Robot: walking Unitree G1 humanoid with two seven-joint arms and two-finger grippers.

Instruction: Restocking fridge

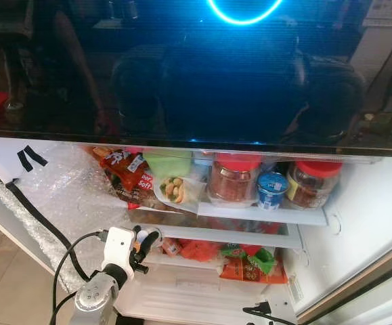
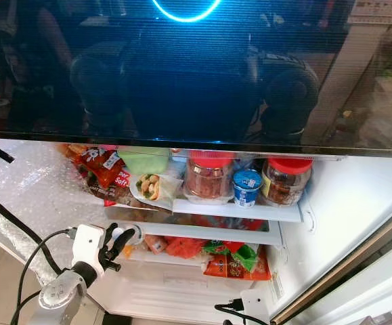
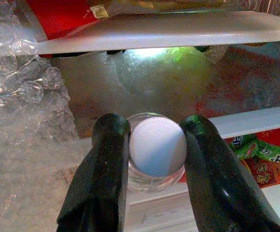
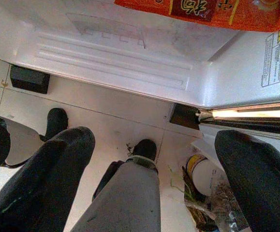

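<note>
My left gripper (image 1: 143, 241) is at the left end of the fridge's middle shelf (image 1: 250, 235), shut on a small clear jar with a white lid (image 3: 157, 147). In the left wrist view both black fingers (image 3: 108, 164) press the jar's sides, with the shelf edge just behind it. The upper shelf (image 1: 263, 212) holds two red-lidded jars (image 1: 234, 177), a blue-lidded cup (image 1: 272, 189), a green tub (image 1: 168, 162) and snack packets (image 1: 124, 168). Red and green packets (image 1: 250, 264) lie lower down. My right gripper (image 4: 152, 145) hangs open over the floor by the fridge's base.
A dark glossy panel (image 1: 196, 68) overhangs the shelves. Bubble wrap (image 1: 67, 189) covers the fridge's left inner wall, crossed by a black cable (image 1: 40, 220). A white drawer (image 1: 196, 294) sits at the bottom. A grey leg with a black foot (image 4: 130, 193) stands on the tiles.
</note>
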